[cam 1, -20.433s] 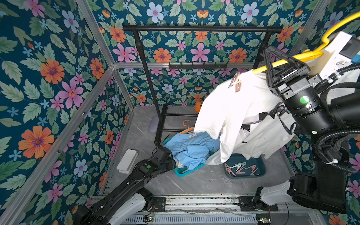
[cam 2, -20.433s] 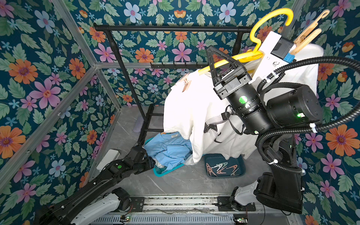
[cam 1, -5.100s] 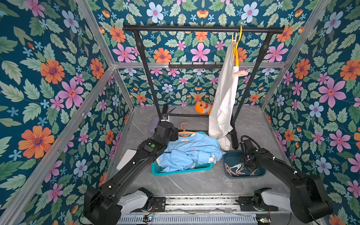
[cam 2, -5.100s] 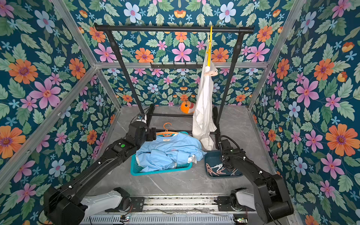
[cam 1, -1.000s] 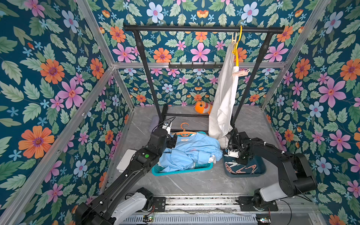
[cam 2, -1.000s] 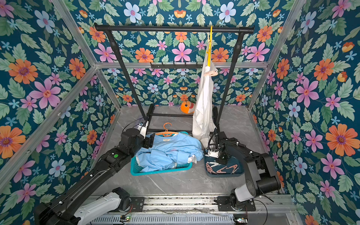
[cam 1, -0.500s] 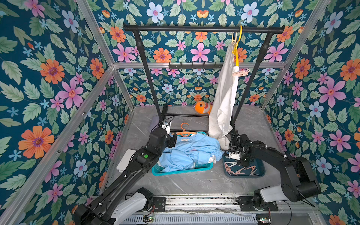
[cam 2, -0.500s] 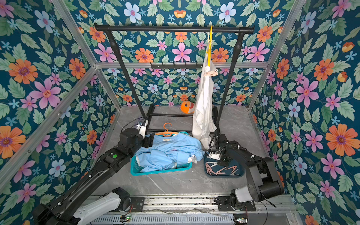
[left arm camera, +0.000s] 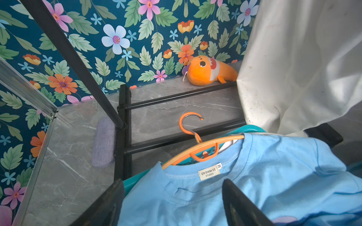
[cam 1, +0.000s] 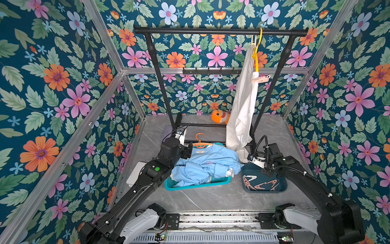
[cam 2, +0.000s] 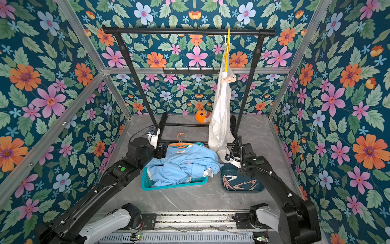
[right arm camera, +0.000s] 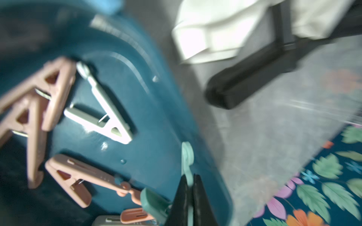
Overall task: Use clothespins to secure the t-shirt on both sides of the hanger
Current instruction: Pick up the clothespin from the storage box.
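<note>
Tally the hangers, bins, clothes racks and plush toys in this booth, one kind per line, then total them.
Hangers: 2 (yellow hanger, orange hanger)
Bins: 2 (teal basket, dark blue tray)
Clothes racks: 1 (black rack)
Plush toys: 1 (orange plush toy)
Total: 6

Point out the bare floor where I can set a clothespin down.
Widest bare marble: the strip between the teal basket, the clothespin tray and the front rail. Also free: the back corner past the rack post. Crowded: between the white t-shirt and the tray, where the right gripper pinches a pale green clothespin.
</note>
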